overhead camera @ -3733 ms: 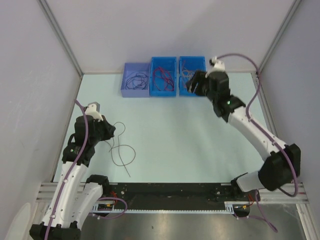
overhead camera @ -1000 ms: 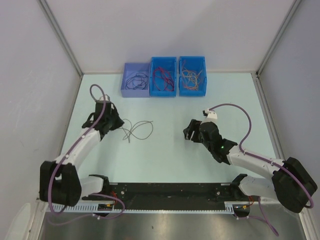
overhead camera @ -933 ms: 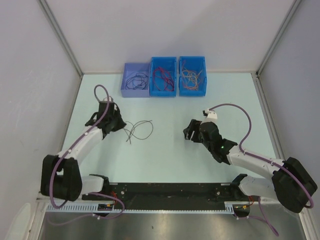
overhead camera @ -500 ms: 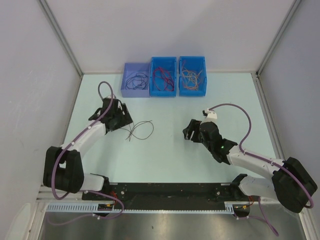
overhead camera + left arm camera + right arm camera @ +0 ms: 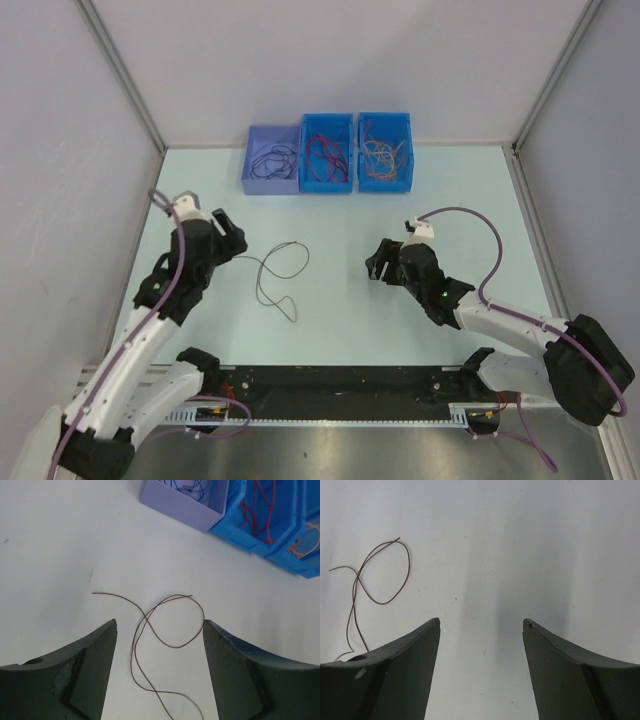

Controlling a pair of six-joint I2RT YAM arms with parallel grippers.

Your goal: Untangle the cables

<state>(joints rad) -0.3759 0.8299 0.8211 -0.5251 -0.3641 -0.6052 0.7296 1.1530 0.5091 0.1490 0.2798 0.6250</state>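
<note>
The pale table (image 5: 400, 200) has a lilac bin (image 5: 270, 185) of dark cables (image 5: 272, 160) and two blue bins (image 5: 327, 186) at its far edge. The left gripper (image 5: 159, 625) and right gripper (image 5: 481, 621) hover with jaws spread, holding nothing. One brown cable (image 5: 146, 616) lies looped just ahead of the left gripper.

Bright, even, diffuse light fills the top view, so the pale bench (image 5: 400, 200) carries only faint, soft shadows beneath the arms, and the enclosure's posts splay outward toward the frame edges. In the wrist views the bench washes out almost to white, with a soft grey band of shadow running down the right wrist picture. The thin brown cable (image 5: 202, 615) reads sharp, while the dark fingers of the left end effector (image 5: 160, 622) and right end effector (image 5: 481, 620) lose detail in shade.
</note>
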